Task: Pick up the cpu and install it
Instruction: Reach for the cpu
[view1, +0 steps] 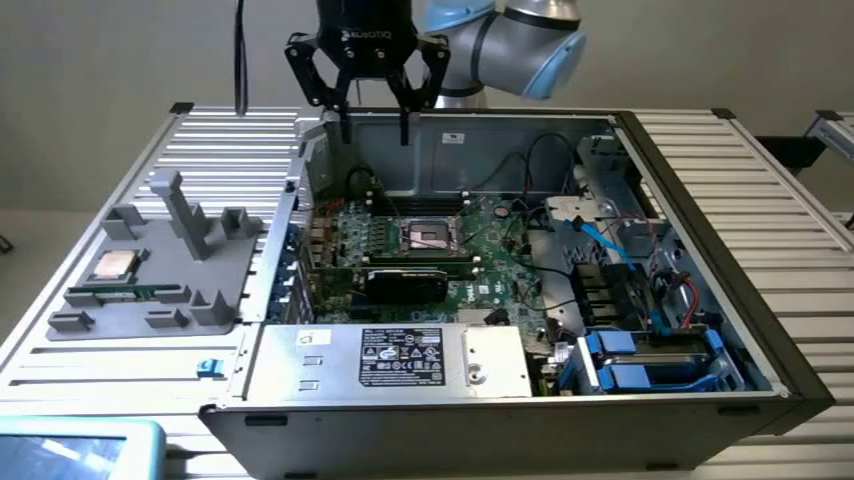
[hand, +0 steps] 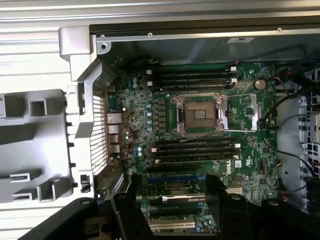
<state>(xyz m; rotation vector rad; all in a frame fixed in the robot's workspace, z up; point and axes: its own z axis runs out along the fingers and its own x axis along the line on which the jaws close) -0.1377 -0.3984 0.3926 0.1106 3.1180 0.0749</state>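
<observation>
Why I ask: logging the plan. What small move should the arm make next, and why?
Probably shift toward the exterior view's left: the gripper hangs open and empty above the case, while the cpu lies on the grey fixture there.

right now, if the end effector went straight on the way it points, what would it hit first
The open end effector would likely meet the green circuit board in the computer case, by the slots beside the socket; depth is unclear.

Looks like a robotics lab or test workshop: opened desktop computer case (view1: 494, 135) laid flat on a ribbed aluminium bench (view1: 747, 190), grey moulded parts fixture (view1: 174, 285) alongside, industrial robot arm (view1: 527, 40) overhead, bare wall (view1: 107, 50) behind.
</observation>
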